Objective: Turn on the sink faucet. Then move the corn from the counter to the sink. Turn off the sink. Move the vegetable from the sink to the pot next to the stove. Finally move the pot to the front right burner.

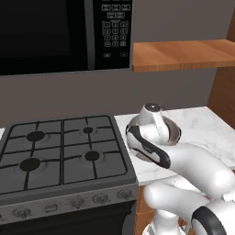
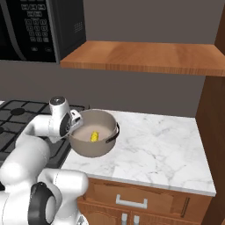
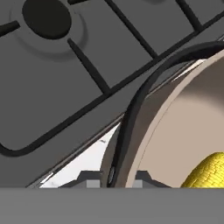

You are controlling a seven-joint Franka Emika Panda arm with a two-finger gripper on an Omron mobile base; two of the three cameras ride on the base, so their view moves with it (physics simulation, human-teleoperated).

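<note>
**While the pincer clamps the pot's handle, the corn lies inside**

As you look from the right base camera, you see one pot (image 2: pixel 93 139), round and beige-grey with a darker band under its rim, and one small yellow corn (image 2: pixel 94 136) cob lying on its floor. You can count one dark loop handle on the pot's right side; the other handle is at the left, where the gripper (image 3: pixel 114 183) sits. In the hand view its two finger tips stand close together on either side of that thin dark handle, so you have it pinched shut on the pot's handle. The pot is on the counter (image 2: pixel 162 149), at its left edge, just beside the stove (image 1: pixel 64 151); whether its base touches the marble you cannot tell.

You have one stove with four round burners under black iron grates, and the front right burner (image 1: pixel 92 156) is bare, as are the other three. A row of knobs runs along the stove's front edge.

Above, you see one black microwave (image 1: pixel 64 32) and one wooden shelf (image 2: pixel 145 57). Below the counter's front edge there are brown cabinet fronts (image 2: pixel 132 206) with metal handles
</note>
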